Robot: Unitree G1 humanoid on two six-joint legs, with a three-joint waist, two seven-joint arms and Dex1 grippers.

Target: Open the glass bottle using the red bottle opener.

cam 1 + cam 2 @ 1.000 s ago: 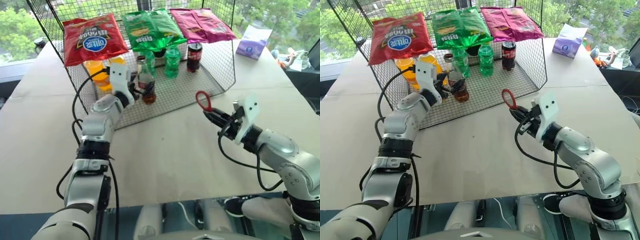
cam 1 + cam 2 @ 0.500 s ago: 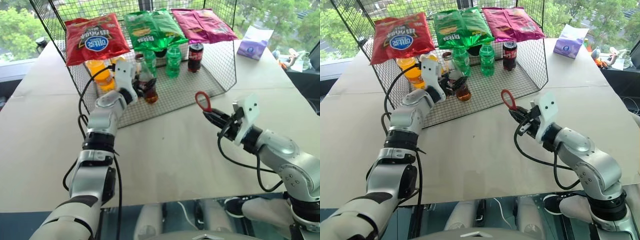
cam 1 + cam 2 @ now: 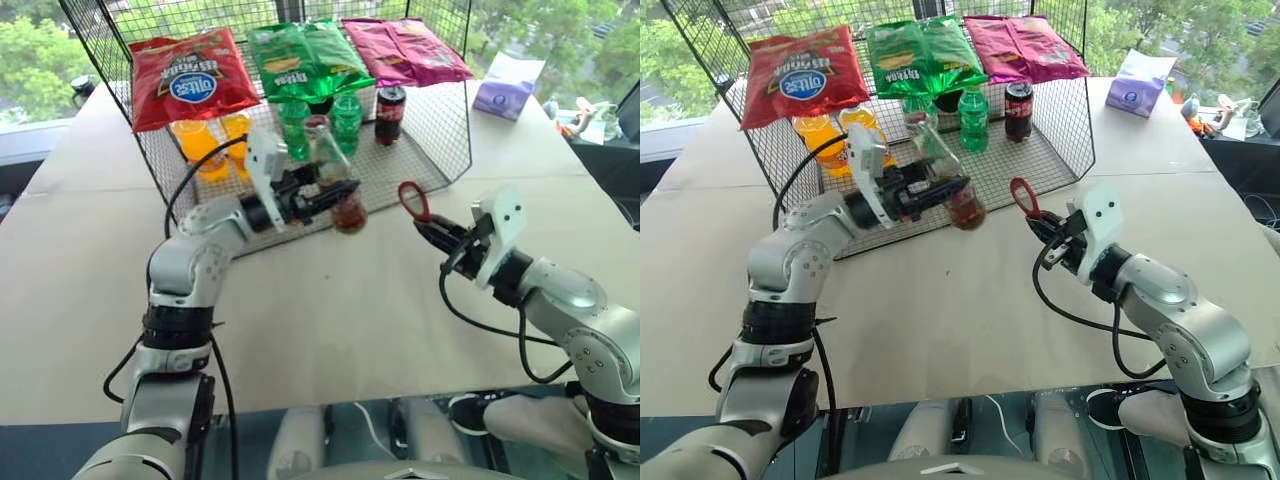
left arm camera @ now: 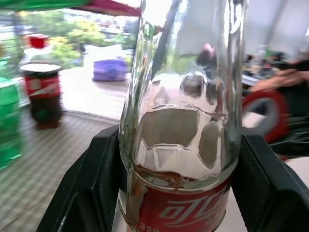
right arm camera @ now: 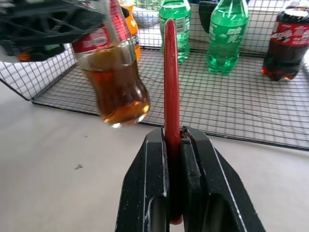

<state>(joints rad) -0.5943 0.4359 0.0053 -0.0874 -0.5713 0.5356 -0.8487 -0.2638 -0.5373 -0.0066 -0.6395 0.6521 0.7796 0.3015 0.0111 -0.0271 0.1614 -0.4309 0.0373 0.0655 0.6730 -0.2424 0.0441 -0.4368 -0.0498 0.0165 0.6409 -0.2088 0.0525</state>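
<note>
Fingers (image 4: 91,193) around glass bottle (image 3: 335,185)

I get bright, even daylight from the windows behind the wire rack (image 3: 440,120); shadows on the counter (image 3: 330,310) are soft. The glass bottle (image 3: 335,190) is motion-blurred in both head views and in the right wrist view. In the left wrist view it's sharp with window glare on the glass, background soft. The snack bags (image 3: 190,75) show mild sheen.
</note>
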